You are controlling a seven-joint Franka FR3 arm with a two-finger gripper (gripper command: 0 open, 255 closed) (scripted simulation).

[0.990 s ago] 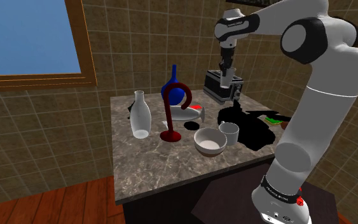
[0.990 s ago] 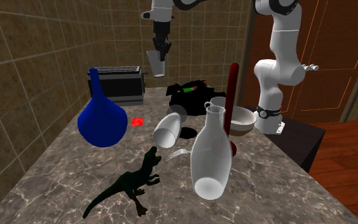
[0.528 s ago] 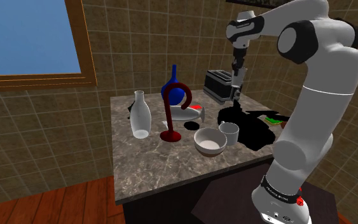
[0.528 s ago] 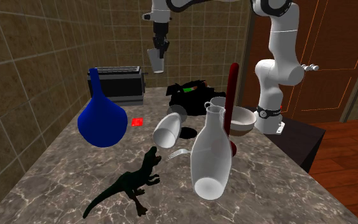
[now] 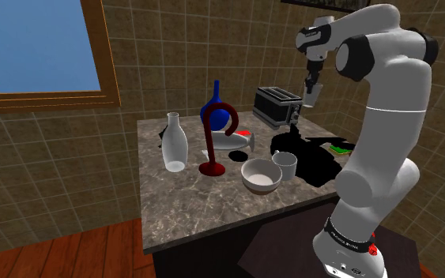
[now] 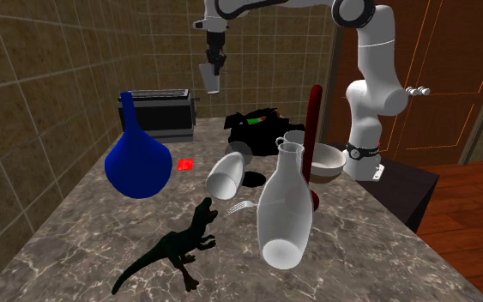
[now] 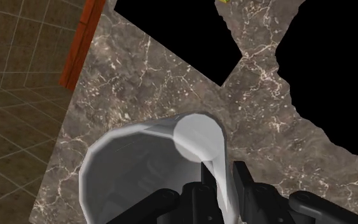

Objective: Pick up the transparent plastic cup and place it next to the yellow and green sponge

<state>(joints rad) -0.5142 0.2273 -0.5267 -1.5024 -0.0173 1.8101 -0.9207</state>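
High above the table's (image 5: 181, 209) far corner in the shoulder view, the cup (image 5: 308, 96) hangs from the gripper (image 5: 312, 84), clear of every surface. The cup is a pale grey-white, semi-translucent tapered shell, wide at the mouth and narrow at the flat round base. In the second exterior view the cup (image 6: 210, 78) hangs mouth-up below the gripper (image 6: 214, 63), above the right end of the toaster (image 6: 156, 111). In the wrist view the fingers (image 7: 246, 183) are clamped on one side wall of the cup (image 7: 139, 159).

Limits of visibility, shoulder view:
- The blue vase (image 5: 216, 110) is partly covered by a dark red curved stand (image 5: 212, 140).
- A black shape (image 5: 307, 162) masks the table beside the mug (image 5: 285, 164).
- A green patch (image 5: 341, 147) at its right edge cannot be identified.
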